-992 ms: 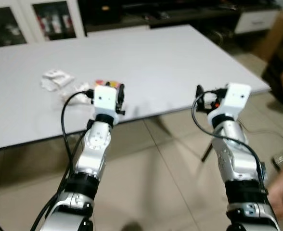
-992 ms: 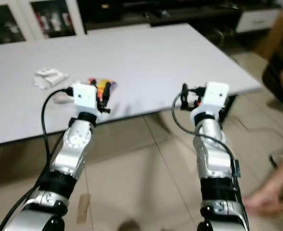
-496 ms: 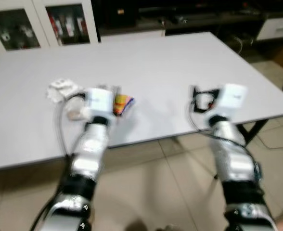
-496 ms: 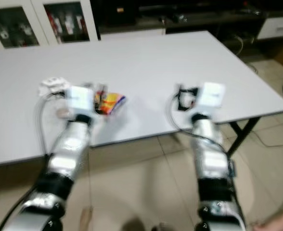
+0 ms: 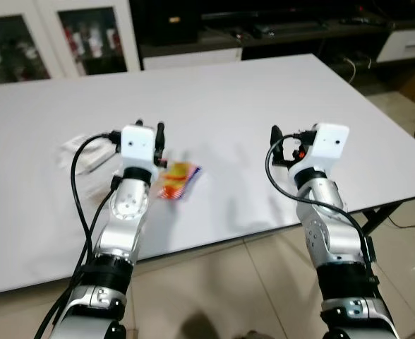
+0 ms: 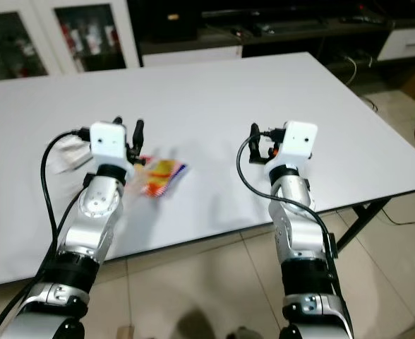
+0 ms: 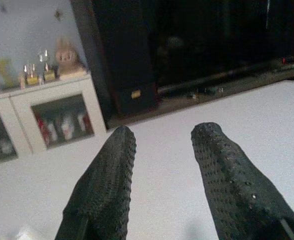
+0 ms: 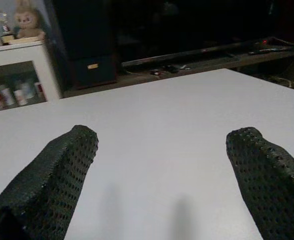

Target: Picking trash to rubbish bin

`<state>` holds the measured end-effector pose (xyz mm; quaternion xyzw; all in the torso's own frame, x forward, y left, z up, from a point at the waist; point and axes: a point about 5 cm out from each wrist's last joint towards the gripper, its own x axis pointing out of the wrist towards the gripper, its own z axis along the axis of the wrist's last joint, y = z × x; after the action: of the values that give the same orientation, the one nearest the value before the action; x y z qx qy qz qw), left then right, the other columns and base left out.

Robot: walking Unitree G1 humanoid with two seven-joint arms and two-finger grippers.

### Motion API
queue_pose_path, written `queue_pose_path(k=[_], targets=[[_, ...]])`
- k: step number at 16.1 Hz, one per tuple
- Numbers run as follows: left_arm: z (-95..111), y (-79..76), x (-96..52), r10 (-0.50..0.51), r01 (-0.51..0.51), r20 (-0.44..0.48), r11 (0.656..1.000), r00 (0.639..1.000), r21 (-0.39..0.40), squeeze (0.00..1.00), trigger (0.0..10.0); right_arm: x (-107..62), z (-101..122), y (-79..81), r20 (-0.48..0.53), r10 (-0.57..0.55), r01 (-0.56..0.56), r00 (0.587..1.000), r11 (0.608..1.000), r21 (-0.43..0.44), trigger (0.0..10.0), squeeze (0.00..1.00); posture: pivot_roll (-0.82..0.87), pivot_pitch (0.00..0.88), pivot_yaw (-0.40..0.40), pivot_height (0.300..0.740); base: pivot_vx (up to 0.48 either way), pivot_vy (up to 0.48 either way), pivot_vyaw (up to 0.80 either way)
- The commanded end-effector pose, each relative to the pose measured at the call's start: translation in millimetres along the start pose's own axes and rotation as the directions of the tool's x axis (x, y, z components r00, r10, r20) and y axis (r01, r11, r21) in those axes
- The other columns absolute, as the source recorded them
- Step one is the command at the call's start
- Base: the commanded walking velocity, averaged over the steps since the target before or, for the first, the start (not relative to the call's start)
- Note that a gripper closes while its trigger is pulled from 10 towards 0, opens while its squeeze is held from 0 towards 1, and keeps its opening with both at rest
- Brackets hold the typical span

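Both silver arms are reaching out over the near edge of a white table [image 5: 264, 92]. The left gripper [image 7: 162, 150] is hovering above the tabletop with its two black fingers [image 7: 104, 185] parted by a narrow gap and nothing between them. The right gripper [image 8: 159, 150] is hanging over the bare middle of the tabletop, its fingers spread wide and holding nothing. A red and yellow snack wrapper [image 5: 178, 181] is lying flat on the tabletop just beside the left arm's wrist, towards the near edge. A crumpled white wrapper [image 5: 80, 152] is resting near the near-left part of the tabletop, on the other side of that arm. White glass-door cabinets [image 5: 52, 35] are standing beyond the far edge.
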<state>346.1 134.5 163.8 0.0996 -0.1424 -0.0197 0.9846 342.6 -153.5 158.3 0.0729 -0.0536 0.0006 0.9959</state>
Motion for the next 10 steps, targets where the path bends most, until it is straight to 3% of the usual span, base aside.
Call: queue_pose_path(k=[1, 2, 4, 5, 6, 10], targets=[[3.3, -2.2, -2.8, 0.008, -0.008, -0.001, 0.999, 1.000, 0.036, 0.00, 10.0, 0.3, 1.9, -4.8, 0.000, -0.018, 0.018, 1.000, 1.000, 0.008, 10.0, 0.00, -0.04, 0.060, 0.000, 0.740, 0.000, 0.000, 0.00], [2.5, 9.1, -9.1, 0.109, -0.107, -0.043, 0.993, 0.993, 0.049, 0.00, 10.0, -0.5, 0.4, -4.9, -0.005, -0.018, 0.019, 1.000, 1.000, 0.008, 10.0, 0.00, -0.03, 0.067, -0.001, 0.740, 0.000, 0.000, 0.00], [4.8, 18.6, -15.1, 0.173, -0.170, -0.048, 0.983, 0.984, 0.069, 0.00, 10.0, -1.2, -1.1, -4.3, -0.010, -0.017, 0.017, 1.000, 1.000, 0.010, 10.0, 0.00, -0.03, 0.070, -0.002, 0.740, 0.000, 0.000, 0.00], [5.9, 21.9, -17.8, 0.187, -0.181, -0.054, 0.978, 0.981, 0.105, 0.70, 10.0, -1.4, -2.1, -3.5, -0.013, -0.015, 0.015, 1.000, 1.000, 0.010, 10.0, 0.00, -0.03, 0.071, -0.003, 0.740, 0.000, 0.000, 0.00], [6.0, 25.4, -20.2, 0.203, -0.195, -0.068, 0.975, 0.977, 0.107, 1.00, 10.0, -1.5, -2.9, -2.7, -0.017, -0.012, 0.012, 1.000, 1.000, 0.011, 10.0, 0.00, -0.02, 0.072, -0.004, 0.740, 0.000, 0.000, 0.00], [11.1, 28.5, -21.7, 0.220, -0.210, -0.087, 0.972, 0.972, 0.108, 1.00, 10.0, -1.7, -3.9, -1.8, -0.023, -0.007, 0.008, 1.000, 1.000, 0.013, 10.0, 0.00, -0.03, 0.075, -0.001, 0.740, 0.000, 0.000, 0.00]])
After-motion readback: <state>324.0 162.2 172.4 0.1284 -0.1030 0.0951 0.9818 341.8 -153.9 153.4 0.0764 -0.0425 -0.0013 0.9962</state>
